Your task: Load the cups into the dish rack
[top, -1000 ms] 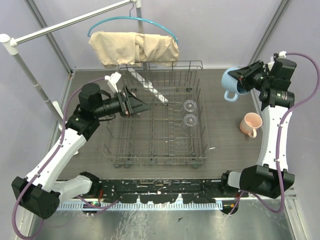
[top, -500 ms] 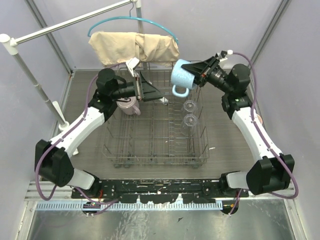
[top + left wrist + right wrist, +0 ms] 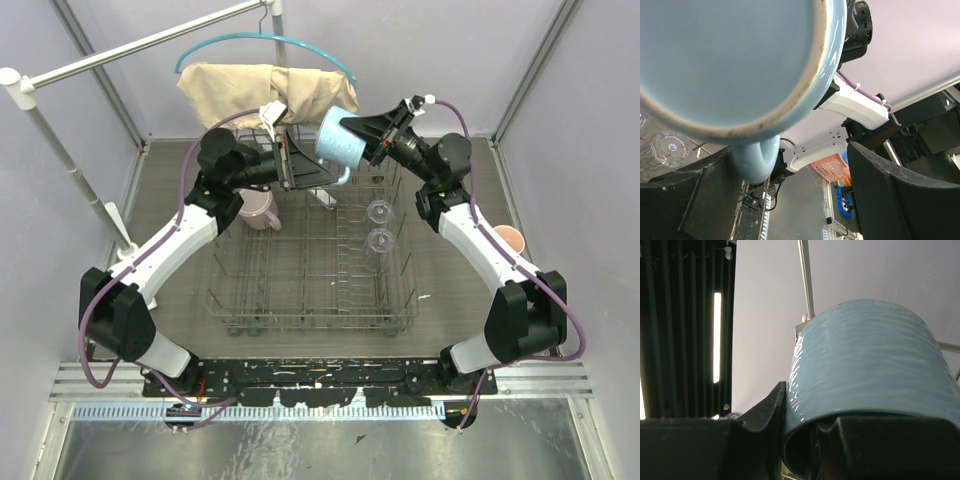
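Observation:
My right gripper (image 3: 372, 140) is shut on the rim of the light blue mug (image 3: 338, 145), held on its side in the air above the back of the dish rack (image 3: 310, 300). In the right wrist view one finger (image 3: 762, 412) is outside the mug (image 3: 865, 360) and one inside. My left gripper (image 3: 305, 167) is open, its tips just left of and below the mug's base. The base (image 3: 730, 55) fills the left wrist view, with the handle (image 3: 755, 160) by the left finger. The mauve-pink mug (image 3: 258, 208) sits at the rack's left. Two glass tumblers (image 3: 379, 225) stand in the rack's right part. The peach-orange mug (image 3: 510, 238) is on the table, right.
A beige cloth (image 3: 265, 95) hangs on a teal hanger behind the rack. A white pole (image 3: 70, 165) slants at the left. A white strip (image 3: 320, 195) lies in the rack's back. The enclosure walls stand close on both sides.
My right arm swung the blue mug from the far right leftward over the rack's back. My left gripper moved up to the back of the rack, uncovering the mauve mug, and now faces the blue mug's base.

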{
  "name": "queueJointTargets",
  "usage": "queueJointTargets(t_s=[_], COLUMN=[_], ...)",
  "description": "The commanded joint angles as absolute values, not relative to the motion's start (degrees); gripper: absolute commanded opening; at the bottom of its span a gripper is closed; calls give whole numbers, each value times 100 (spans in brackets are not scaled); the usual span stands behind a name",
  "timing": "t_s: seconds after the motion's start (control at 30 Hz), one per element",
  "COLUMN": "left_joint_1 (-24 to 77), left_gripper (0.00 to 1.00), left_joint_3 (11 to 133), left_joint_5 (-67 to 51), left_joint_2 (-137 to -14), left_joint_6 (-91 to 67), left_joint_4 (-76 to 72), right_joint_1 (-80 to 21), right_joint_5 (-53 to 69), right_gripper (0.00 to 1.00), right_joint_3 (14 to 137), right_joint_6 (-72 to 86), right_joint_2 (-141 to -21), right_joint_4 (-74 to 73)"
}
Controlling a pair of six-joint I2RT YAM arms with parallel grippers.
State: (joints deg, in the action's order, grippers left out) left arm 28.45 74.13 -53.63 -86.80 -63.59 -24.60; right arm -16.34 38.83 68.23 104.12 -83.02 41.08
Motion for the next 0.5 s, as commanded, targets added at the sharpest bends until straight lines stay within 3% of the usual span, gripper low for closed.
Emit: queueJointTargets(t_s=[0.0,0.47], left_joint_1=[2941,3094], left_gripper=[87,84], left_joint_3=[7601,7514], left_joint_5=[-5234,-4569], left_joint_2=[-8764,-8788], left_joint_6=[-6349,-6979], left_joint_4=[-2706,-3303], right_joint_1=[-1793,-2198], right_joint_5=[3589,3644], right_gripper=[1,1], right_joint_3=[7364,7206], right_joint_6=[10705,10488], right_joint_2=[-8301,-8549], right_joint_4=[5333,5784])
